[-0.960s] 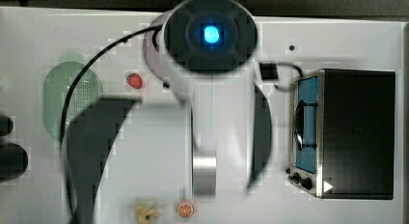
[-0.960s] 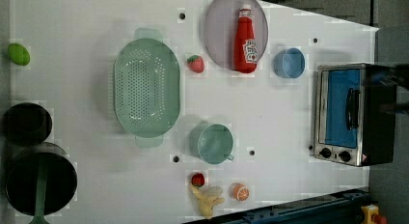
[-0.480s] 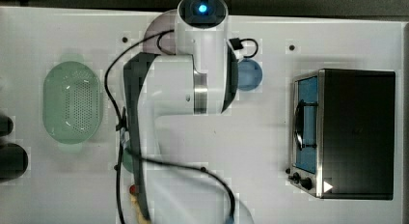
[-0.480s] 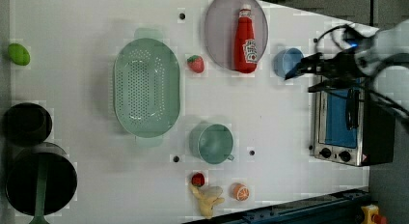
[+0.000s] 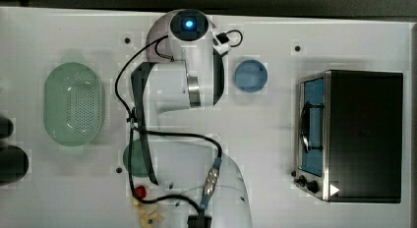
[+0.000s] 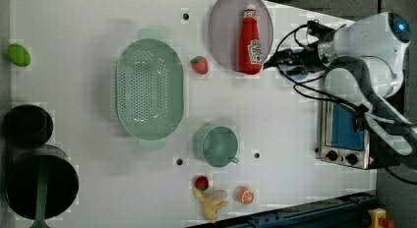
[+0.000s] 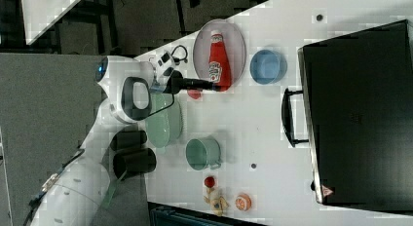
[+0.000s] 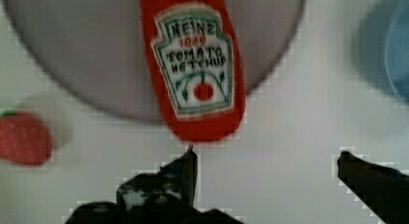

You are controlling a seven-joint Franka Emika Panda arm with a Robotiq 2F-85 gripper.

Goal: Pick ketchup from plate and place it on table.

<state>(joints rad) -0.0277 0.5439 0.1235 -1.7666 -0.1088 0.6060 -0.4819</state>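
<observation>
You're on the approach: gripper (image 8: 265, 159) fingers apart, empty, just short of the ketchup (image 6: 250, 42), which lies flat on the plate (image 6: 222, 31); next, centre over the bottle body, descend and close.

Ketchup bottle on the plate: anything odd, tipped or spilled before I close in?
The red ketchup squeeze bottle lies flat on the round greyish-mauve plate, its base overhanging the rim. No spill shows. The open claw hovers just short of it.
</observation>
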